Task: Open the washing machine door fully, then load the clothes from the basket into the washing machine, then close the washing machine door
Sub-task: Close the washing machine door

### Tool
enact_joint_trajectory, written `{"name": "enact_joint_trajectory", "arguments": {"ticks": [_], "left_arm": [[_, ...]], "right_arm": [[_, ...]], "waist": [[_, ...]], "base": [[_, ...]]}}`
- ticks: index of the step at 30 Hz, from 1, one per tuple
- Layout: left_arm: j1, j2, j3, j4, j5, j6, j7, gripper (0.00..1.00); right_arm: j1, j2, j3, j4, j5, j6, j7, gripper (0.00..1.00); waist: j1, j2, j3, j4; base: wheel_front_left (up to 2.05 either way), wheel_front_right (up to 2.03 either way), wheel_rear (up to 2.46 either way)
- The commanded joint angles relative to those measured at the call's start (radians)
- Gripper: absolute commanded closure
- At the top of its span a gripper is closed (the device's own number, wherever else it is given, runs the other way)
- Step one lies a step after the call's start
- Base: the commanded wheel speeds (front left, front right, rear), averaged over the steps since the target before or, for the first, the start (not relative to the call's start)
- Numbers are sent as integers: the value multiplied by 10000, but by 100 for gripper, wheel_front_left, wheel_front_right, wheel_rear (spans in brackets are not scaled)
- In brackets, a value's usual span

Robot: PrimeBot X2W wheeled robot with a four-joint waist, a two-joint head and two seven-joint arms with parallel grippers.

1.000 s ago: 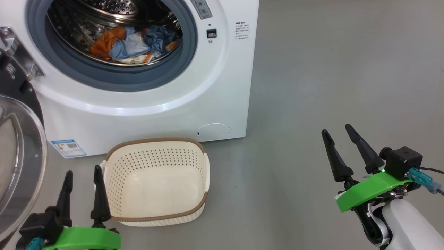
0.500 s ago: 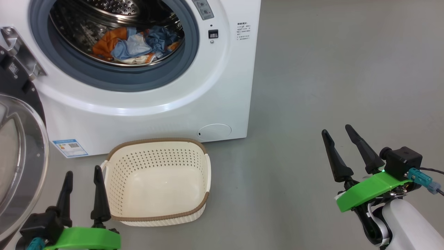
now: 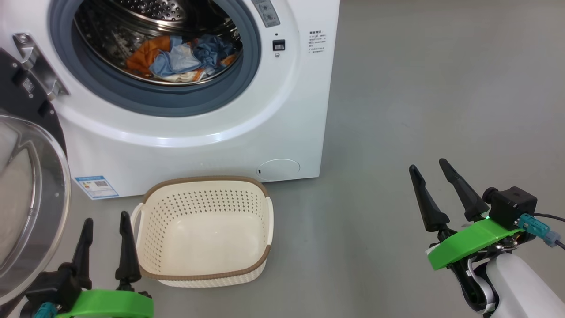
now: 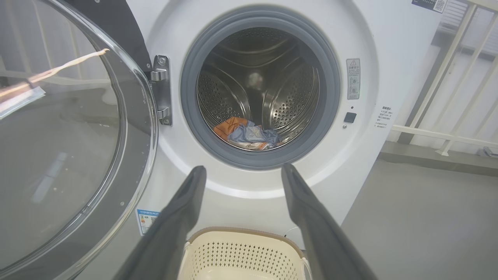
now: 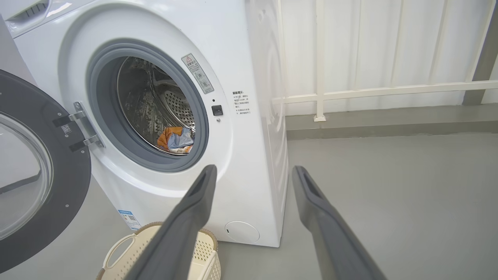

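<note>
The white washing machine (image 3: 282, 110) stands at the top left with its round door (image 3: 26, 212) swung wide open to the left, also seen as the door (image 4: 70, 128) and the door (image 5: 35, 175). The clothes (image 3: 181, 59), blue and orange, lie in the steel drum; the clothes (image 4: 249, 134) and the clothes (image 5: 176, 140) look the same. The cream basket (image 3: 205, 229) sits on the floor before the machine, with nothing inside. My left gripper (image 3: 106, 218) is open just left of the basket. My right gripper (image 3: 428, 165) is open over bare floor at the right.
Grey floor (image 3: 419, 88) spreads to the right of the machine. A white railing (image 5: 369, 91) runs along the wall behind it, also the railing (image 4: 447, 97). The open door takes up the space at the left.
The whole head view has shifted slightly, so machine and basket sit a little further right in it. Both grippers stay open and keep their places.
</note>
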Motion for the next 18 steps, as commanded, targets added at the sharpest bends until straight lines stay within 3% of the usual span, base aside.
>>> {"name": "enact_joint_trajectory", "arguments": {"ticks": [1, 10, 18], "left_arm": [[-194, 213, 352, -168, 88, -7, -65, 0], [-151, 244, 344, -126, 254, 171, -65, 0], [-32, 165, 364, -127, 374, 438, -65, 0]], "right_arm": [[-12, -37, 144, -200, 82, 46, -80, 0], [64, -38, 212, -169, 100, 46, -80, 0], [115, -46, 423, -88, 176, 46, -80, 0]], "waist": [[0, 0, -2, 31], [0, 0, -135, 445], [0, 0, -293, 1212]], "base": [[0, 0, 0], [0, 0, 0], [0, 0, 0]]}}
